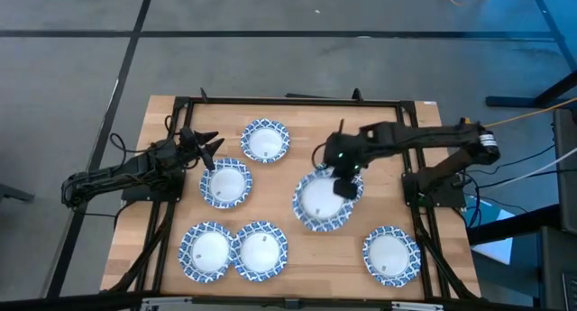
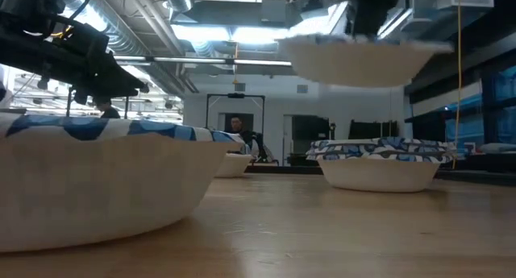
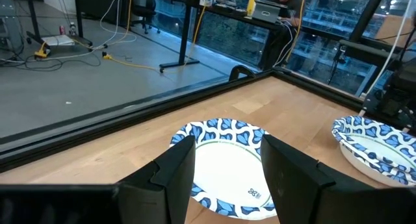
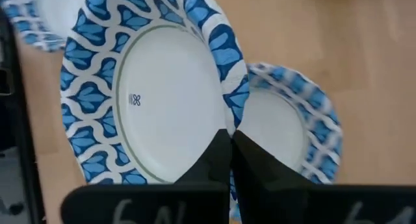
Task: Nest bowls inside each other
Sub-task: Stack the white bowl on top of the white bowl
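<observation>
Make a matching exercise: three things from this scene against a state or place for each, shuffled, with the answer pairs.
Things:
1. right end effector
2. left end effector
3. right corner bowl

States:
A. open, over a bowl
B. resting alone on the table
C. shut on the rim of a lifted bowl

Pairs: 1-C, 2-A, 3-B

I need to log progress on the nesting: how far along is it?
Early. The right tool holds a lifted bowl by its rim above a second bowl. The left tool is open over another. Five single bowls remain.
</observation>
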You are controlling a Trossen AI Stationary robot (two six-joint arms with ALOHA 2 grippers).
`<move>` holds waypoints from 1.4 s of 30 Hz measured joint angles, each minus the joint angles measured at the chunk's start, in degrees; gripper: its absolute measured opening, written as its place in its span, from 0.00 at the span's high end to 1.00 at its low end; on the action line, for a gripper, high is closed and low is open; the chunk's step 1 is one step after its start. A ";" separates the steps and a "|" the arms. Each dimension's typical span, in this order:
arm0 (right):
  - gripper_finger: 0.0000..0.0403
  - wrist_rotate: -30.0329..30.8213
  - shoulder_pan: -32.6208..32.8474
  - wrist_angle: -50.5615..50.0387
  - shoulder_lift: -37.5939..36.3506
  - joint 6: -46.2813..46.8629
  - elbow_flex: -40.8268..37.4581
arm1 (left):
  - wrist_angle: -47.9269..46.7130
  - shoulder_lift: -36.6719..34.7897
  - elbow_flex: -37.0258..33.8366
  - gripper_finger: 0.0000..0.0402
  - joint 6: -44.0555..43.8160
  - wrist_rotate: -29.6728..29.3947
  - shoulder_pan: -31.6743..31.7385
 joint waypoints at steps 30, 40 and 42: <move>0.98 -10.90 -20.42 12.50 -5.62 -7.04 -21.79 | 0.00 0.00 0.00 0.58 -0.22 -0.02 0.02; 0.98 -9.97 -23.54 5.74 -5.78 -8.92 -18.89 | 0.00 0.00 0.00 0.58 -0.17 -0.04 0.02; 0.98 -8.12 -23.92 5.22 -5.78 -9.23 -18.89 | 0.00 0.00 0.00 0.58 -0.17 -0.04 0.02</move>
